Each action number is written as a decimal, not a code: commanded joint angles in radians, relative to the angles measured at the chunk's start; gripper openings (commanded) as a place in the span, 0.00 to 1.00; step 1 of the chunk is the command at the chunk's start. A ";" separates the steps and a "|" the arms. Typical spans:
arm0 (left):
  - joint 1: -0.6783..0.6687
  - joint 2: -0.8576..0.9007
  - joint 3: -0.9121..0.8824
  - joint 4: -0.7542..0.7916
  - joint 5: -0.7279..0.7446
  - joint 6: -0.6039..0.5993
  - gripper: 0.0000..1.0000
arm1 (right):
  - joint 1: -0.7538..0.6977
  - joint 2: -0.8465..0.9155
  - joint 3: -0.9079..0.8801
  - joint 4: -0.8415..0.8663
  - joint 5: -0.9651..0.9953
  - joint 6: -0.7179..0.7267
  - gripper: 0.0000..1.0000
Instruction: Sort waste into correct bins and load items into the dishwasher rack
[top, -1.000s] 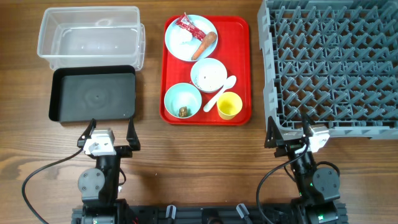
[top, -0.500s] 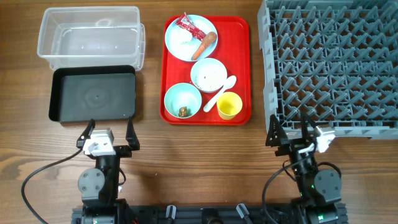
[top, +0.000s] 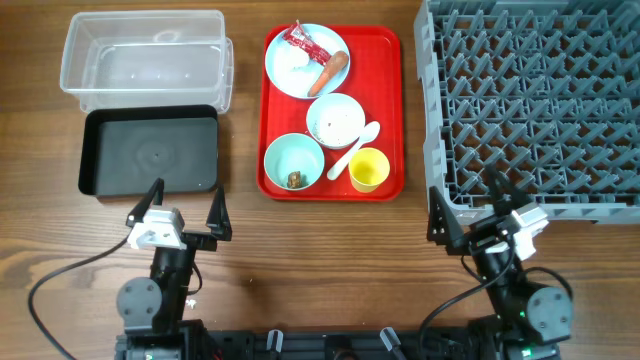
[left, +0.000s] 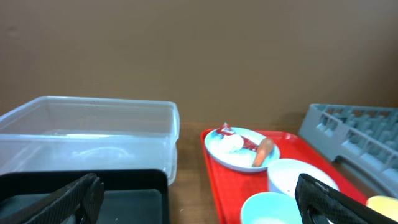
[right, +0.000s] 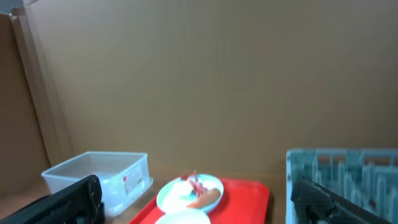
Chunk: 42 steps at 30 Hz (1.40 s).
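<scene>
A red tray holds a light blue plate with a red wrapper and a sausage, a white bowl, a light blue bowl with a food scrap, a white spoon and a yellow cup. A grey dishwasher rack stands at the right. A clear bin and a black bin stand at the left. My left gripper is open and empty below the black bin. My right gripper is open and empty at the rack's front left corner.
The left wrist view shows the clear bin, black bin, plate and rack. The right wrist view shows the clear bin, plate and rack. Bare wood lies along the front edge.
Both arms have shifted slightly. The right wrist has tilted and moved a little right and forward. Both grippers stay open. No object has moved.
</scene>
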 joint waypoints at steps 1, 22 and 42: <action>0.001 0.135 0.155 -0.017 0.032 -0.028 1.00 | 0.004 0.167 0.143 0.004 -0.033 -0.050 1.00; -0.097 1.462 1.612 -0.838 0.136 -0.024 1.00 | 0.004 0.974 1.013 -0.754 -0.089 -0.151 1.00; -0.259 2.066 1.966 -0.838 0.043 -0.132 0.96 | 0.004 1.062 1.037 -0.868 -0.027 -0.090 1.00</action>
